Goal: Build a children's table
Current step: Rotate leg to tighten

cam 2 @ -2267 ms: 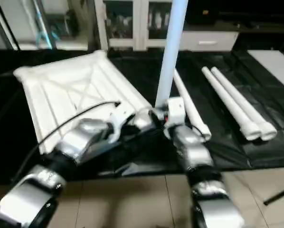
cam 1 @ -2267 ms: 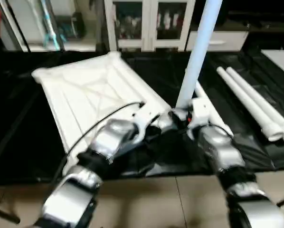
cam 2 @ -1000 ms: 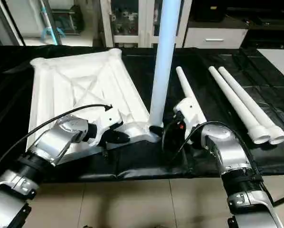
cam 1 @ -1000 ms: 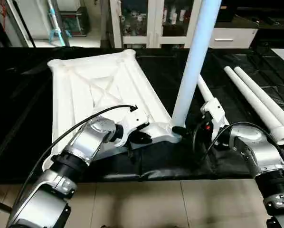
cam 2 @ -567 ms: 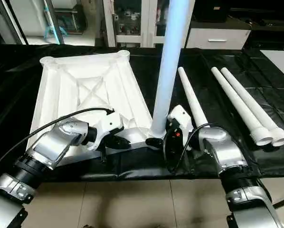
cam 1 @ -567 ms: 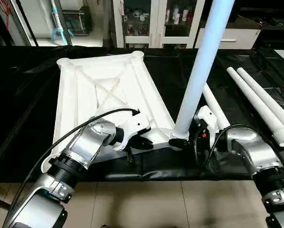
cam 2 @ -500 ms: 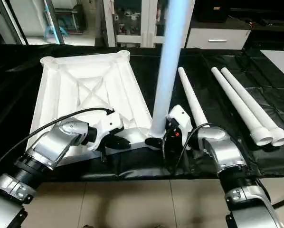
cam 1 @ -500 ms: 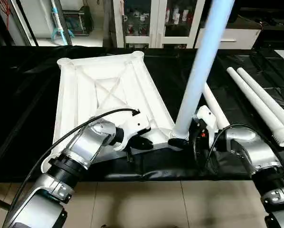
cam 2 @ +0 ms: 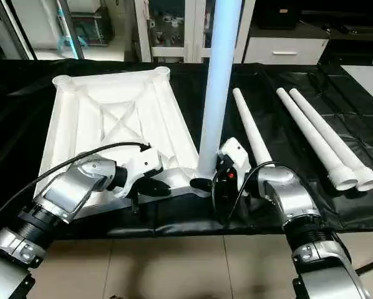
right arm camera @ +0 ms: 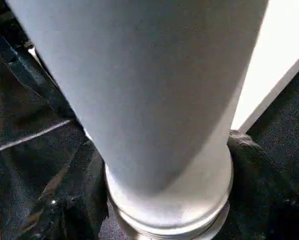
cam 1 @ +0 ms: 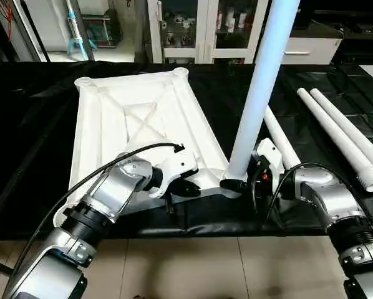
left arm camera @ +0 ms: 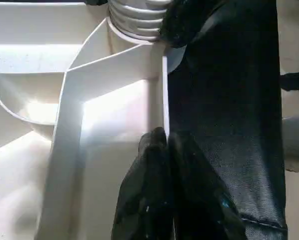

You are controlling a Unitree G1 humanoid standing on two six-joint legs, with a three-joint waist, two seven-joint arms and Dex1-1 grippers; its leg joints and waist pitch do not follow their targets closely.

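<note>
The children's table top (cam 1: 143, 124) lies ribbed side up on the black cloth. One white leg (cam 1: 261, 81) stands upright in its near right corner socket. My left gripper (cam 1: 188, 187) is shut on the top's near rim, just left of that socket; in the left wrist view its fingertips (left arm camera: 162, 137) pinch the thin rim wall. My right gripper (cam 1: 233, 183) sits at the leg's base from the right, and its black fingers (right arm camera: 64, 200) press both sides of the ringed foot (right arm camera: 179, 200).
Three loose legs lie to the right: one (cam 1: 280, 134) close behind my right gripper, two (cam 1: 342, 137) side by side farther right. The draped work table's front edge (cam 1: 193, 230) runs under my forearms, with tiled floor below. Cabinets (cam 1: 199, 31) stand behind.
My right gripper has come back leftwards from beside the leg to its base and narrowed around it. The left gripper has kept its hold on the rim. The camera has shifted slightly.
</note>
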